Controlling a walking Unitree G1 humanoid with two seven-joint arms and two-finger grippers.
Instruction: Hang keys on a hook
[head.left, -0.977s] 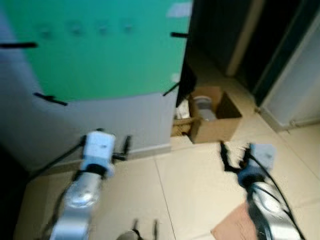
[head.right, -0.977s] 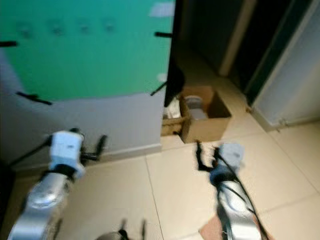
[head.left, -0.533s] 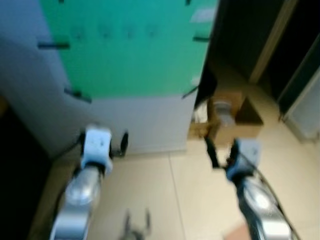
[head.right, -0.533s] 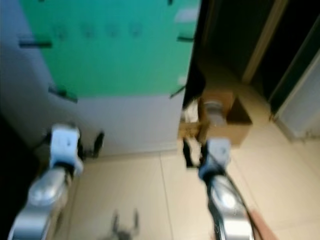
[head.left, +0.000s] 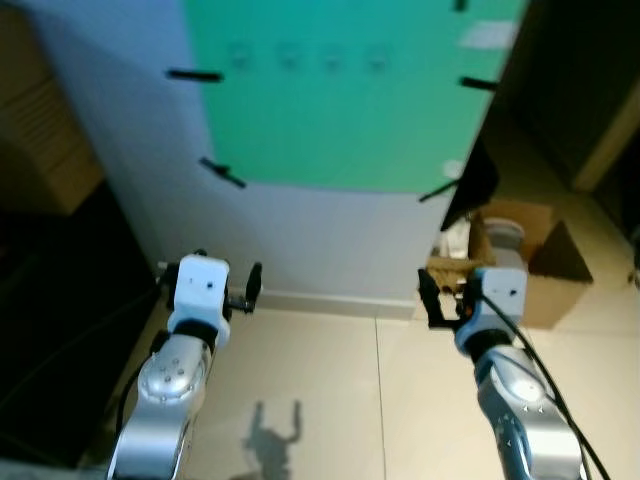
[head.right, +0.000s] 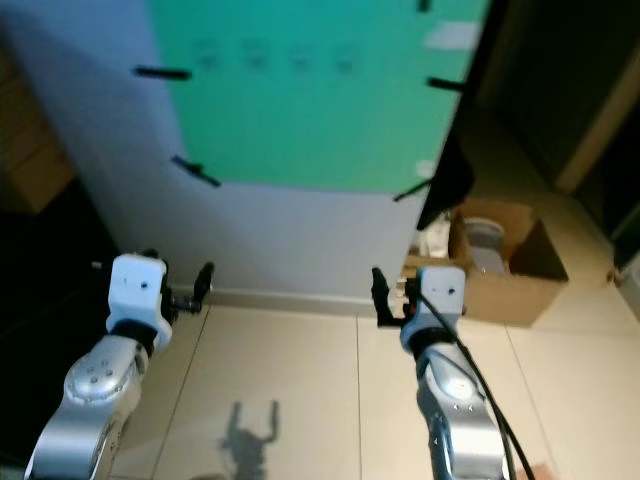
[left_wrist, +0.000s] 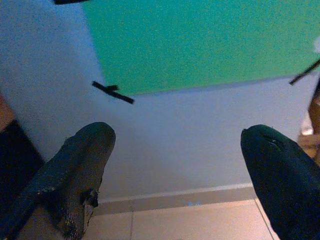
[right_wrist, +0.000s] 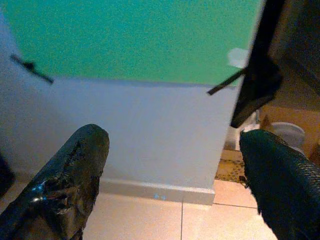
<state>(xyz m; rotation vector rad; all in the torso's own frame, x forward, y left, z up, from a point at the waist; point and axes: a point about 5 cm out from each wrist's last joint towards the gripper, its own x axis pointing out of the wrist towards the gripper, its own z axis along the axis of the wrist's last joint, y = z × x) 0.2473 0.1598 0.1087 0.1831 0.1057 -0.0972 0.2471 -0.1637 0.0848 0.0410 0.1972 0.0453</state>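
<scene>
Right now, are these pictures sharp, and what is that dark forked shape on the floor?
Eye views: slightly soft, dim at the left; the forked shape looks like a gripper's shadow on the tiles. Wrist views: grainy, the near fingers blurred against the pale wall and floor.

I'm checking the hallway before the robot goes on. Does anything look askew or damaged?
The lower strips of black tape at the corners of the green sheet sit slanted, unlike the level upper ones. By the wall's corner an open cardboard box stands on the floor. Nothing looks spilled or damaged.

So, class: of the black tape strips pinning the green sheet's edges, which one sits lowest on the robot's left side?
The slanted strip at the green sheet's lower-left corner; the other left-edge strip sits higher and lies level.
</scene>
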